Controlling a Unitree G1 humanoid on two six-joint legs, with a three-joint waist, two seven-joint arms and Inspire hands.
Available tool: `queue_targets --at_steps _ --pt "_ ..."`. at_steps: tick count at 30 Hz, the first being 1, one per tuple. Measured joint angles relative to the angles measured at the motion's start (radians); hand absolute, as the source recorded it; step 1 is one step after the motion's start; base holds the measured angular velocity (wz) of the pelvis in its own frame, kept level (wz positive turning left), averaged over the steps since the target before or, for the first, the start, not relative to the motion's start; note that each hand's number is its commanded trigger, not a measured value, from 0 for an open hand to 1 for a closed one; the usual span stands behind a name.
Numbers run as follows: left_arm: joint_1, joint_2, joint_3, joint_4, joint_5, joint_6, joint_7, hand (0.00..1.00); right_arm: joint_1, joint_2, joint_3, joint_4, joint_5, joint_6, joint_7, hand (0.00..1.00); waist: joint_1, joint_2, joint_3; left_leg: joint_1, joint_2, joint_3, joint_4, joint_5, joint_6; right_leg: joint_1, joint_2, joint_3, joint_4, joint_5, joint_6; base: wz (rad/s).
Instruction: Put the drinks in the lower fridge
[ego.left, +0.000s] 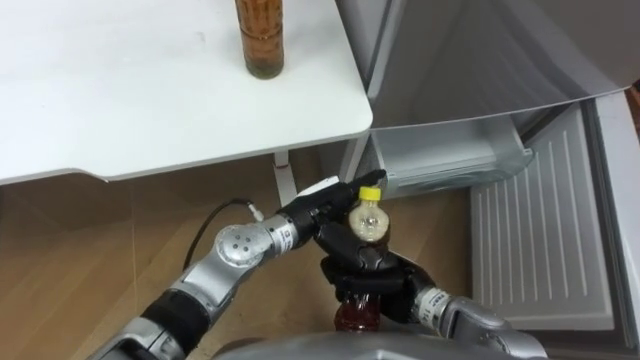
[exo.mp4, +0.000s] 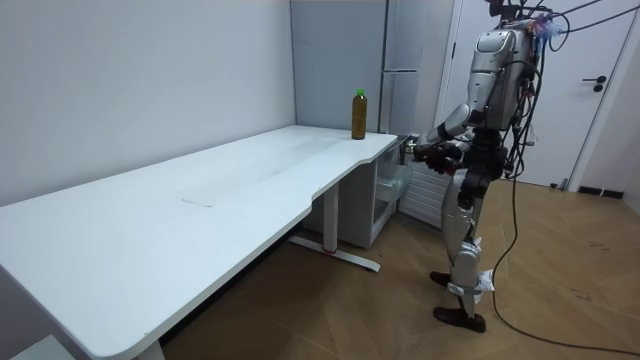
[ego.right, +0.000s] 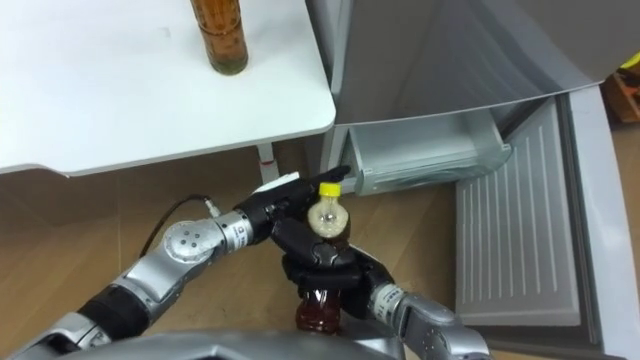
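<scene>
Bottle (ego.left: 366, 222) upright, gripped by right hand (ego.left: 366, 270); left hand (ego.left: 316, 213) just beside.

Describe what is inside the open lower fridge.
A pale plastic drawer sits at the front, and no drink shows in its visible part. The fridge's upper section overhangs and hides everything deeper in.
</scene>
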Motion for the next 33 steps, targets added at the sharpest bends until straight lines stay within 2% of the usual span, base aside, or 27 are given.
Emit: queue_targets --at_steps 3,10,15,17,18,20,21,22,24,27,28,29,30,31,32,33 --pt "0.008 0.000 0.008 0.002 0.000 0.000 0.000 0.00 0.000 0.005 0.000 0.000 -0.001 0.009 -0.012 1.00 0.000 0.000 0.0000 0.000 0.000 0.000 0.000 0.000 0.000 0.000 -0.001 -0.002 0.000 -0.002 0.000 0.00" --pt "0.035 -0.029 0.061 0.042 0.000 -0.007 -0.006 0.00 -0.001 0.011 0.000 0.000 -0.008 0.025 -0.031 1.00 0.002 0.001 0.0006 -0.002 0.000 -0.002 0.000 0.000 0.000 -0.002 -0.006 -0.004 -0.001 -0.003 0.000 0.00" --pt "0.043 -0.049 0.088 0.077 -0.011 -0.015 -0.006 0.00 -0.001 0.014 0.000 0.000 -0.008 0.032 -0.064 1.00 0.023 0.000 -0.0004 -0.016 0.000 -0.003 0.000 0.000 0.000 -0.014 -0.006 -0.005 0.001 -0.005 0.002 0.01" --pt "0.048 -0.085 0.135 0.125 -0.012 -0.025 -0.007 0.00 0.000 0.019 0.000 0.000 -0.007 0.037 -0.086 1.00 0.027 0.000 -0.0007 -0.018 -0.001 -0.011 0.000 0.001 0.001 -0.013 -0.007 -0.009 0.000 -0.005 0.002 0.06" --pt "0.050 -0.092 0.147 0.133 -0.012 -0.025 -0.008 0.00 -0.001 0.019 0.000 -0.003 -0.007 0.042 -0.091 1.00 0.028 -0.001 -0.0009 -0.018 0.000 -0.013 0.000 0.001 0.001 -0.012 -0.007 -0.009 0.000 -0.005 0.002 0.04" --pt "0.054 -0.123 0.206 0.173 -0.026 -0.026 -0.029 0.00 -0.001 0.019 -0.007 -0.006 -0.006 0.052 -0.097 1.00 0.029 -0.003 -0.0021 -0.016 0.000 -0.024 0.000 0.001 0.000 -0.005 -0.008 -0.019 -0.003 -0.005 0.002 0.11" --pt "0.055 -0.131 0.218 0.184 -0.038 -0.027 -0.033 0.00 -0.001 0.021 -0.011 -0.004 -0.005 0.053 -0.097 1.00 0.029 -0.003 -0.0023 -0.014 0.000 -0.026 0.000 0.001 0.000 -0.001 -0.008 -0.024 -0.005 -0.005 0.002 0.18" --pt "0.056 -0.144 0.243 0.213 -0.063 -0.032 -0.042 0.00 -0.002 0.028 -0.020 0.006 0.000 0.053 -0.103 1.00 0.029 -0.005 -0.0068 -0.013 0.000 -0.028 0.001 0.001 0.000 0.006 -0.008 -0.031 -0.014 -0.005 0.002 0.16" --pt "0.059 -0.153 0.276 0.245 -0.109 -0.042 -0.044 0.00 0.002 0.029 -0.029 0.008 0.013 0.053 -0.115 1.00 0.035 -0.007 -0.0073 -0.009 0.001 -0.036 0.001 0.001 0.000 0.018 -0.008 -0.041 -0.021 -0.005 0.002 0.14" --pt "0.075 -0.135 0.414 0.361 -0.128 -0.052 -0.012 0.00 0.040 0.027 -0.146 0.002 0.092 0.052 -0.152 1.00 0.058 0.001 -0.0136 0.003 0.003 -0.046 -0.002 0.001 0.000 0.039 -0.007 -0.047 -0.035 -0.001 0.001 0.06" --pt "0.090 -0.101 0.465 0.415 -0.137 -0.054 0.023 0.00 0.042 0.025 -0.226 0.002 0.140 0.051 -0.172 1.00 0.059 0.003 -0.0147 0.003 0.003 -0.047 -0.002 0.001 0.000 0.037 -0.008 -0.049 -0.034 -0.001 0.001 0.00" --pt "0.104 -0.053 0.495 0.475 -0.146 -0.043 0.057 0.00 0.039 0.022 -0.297 0.001 0.184 0.031 -0.191 1.00 0.059 0.004 -0.0154 0.002 0.004 -0.047 -0.002 0.001 0.000 0.034 -0.007 -0.048 -0.032 -0.001 0.001 0.00" --pt "0.116 -0.030 0.506 0.493 -0.146 -0.035 0.074 0.00 0.036 0.019 -0.331 0.001 0.208 0.014 -0.199 1.00 0.060 0.004 -0.0156 0.000 0.004 -0.047 -0.002 0.001 0.000 0.032 -0.005 -0.048 -0.032 -0.001 0.000 0.00" --pt "0.154 0.022 0.519 0.512 -0.146 -0.018 0.097 0.00 0.033 0.008 -0.378 0.000 0.260 -0.027 -0.213 1.00 0.063 0.003 -0.0167 -0.005 0.004 -0.047 -0.003 0.001 0.000 0.028 -0.004 -0.049 -0.032 0.000 -0.001 0.00" --pt "0.196 0.058 0.538 0.520 -0.146 -0.002 0.123 0.00 0.033 -0.001 -0.412 -0.006 0.308 -0.059 -0.226 1.00 0.072 0.002 -0.0175 -0.010 0.005 -0.047 -0.004 0.001 0.000 0.024 -0.004 -0.051 -0.032 0.000 -0.001 0.03" --pt "0.219 0.071 0.547 0.520 -0.146 0.001 0.135 0.00 0.033 -0.005 -0.426 -0.010 0.323 -0.075 -0.229 1.00 0.074 0.002 -0.0184 -0.013 0.005 -0.050 -0.005 0.001 0.000 0.022 -0.004 -0.053 -0.032 0.000 -0.001 0.09"
